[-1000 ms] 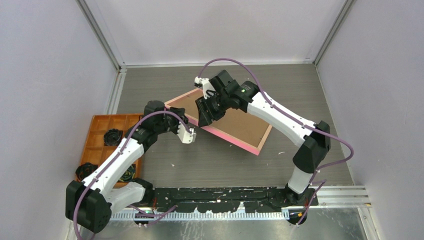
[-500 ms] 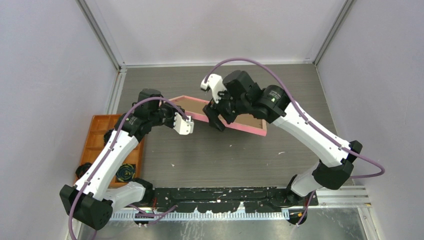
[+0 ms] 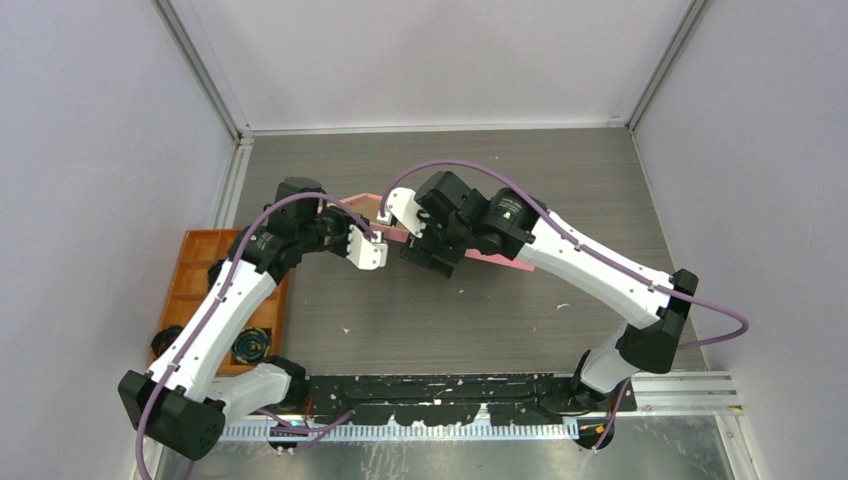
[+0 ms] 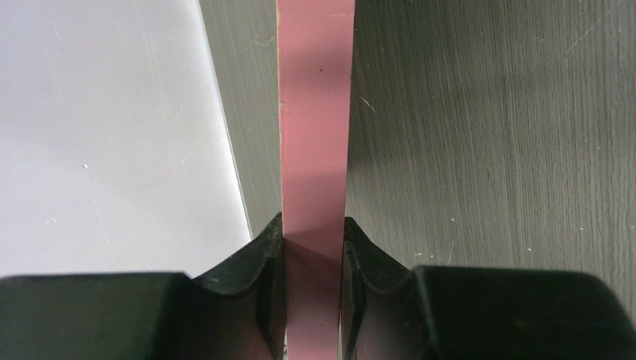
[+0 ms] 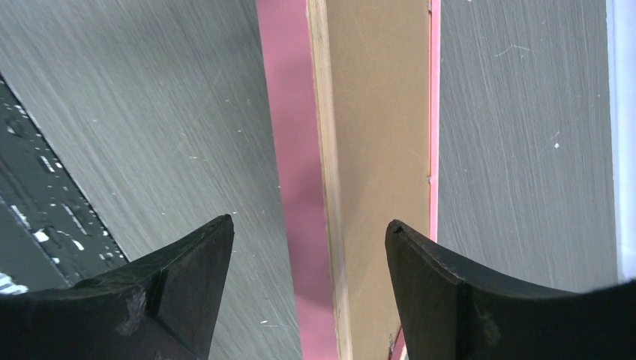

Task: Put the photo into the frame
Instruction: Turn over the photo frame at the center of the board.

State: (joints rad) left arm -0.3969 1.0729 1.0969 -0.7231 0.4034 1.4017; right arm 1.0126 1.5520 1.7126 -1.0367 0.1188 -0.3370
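L: my left pincer (image 4: 313,229) clamped on frame (image 4: 315,112) pink edge, frame tipped up over table (image 3: 450,310) | R: my right pincer (image 5: 307,236) jaws apart astride it, no grip | photo not seen, insertion not done

Soft, even light in 3 sharp views.
A faint shadow darkens the table (image 4: 390,150) right of the frame (image 4: 315,112); the wall (image 4: 112,112) left of it is brightest.
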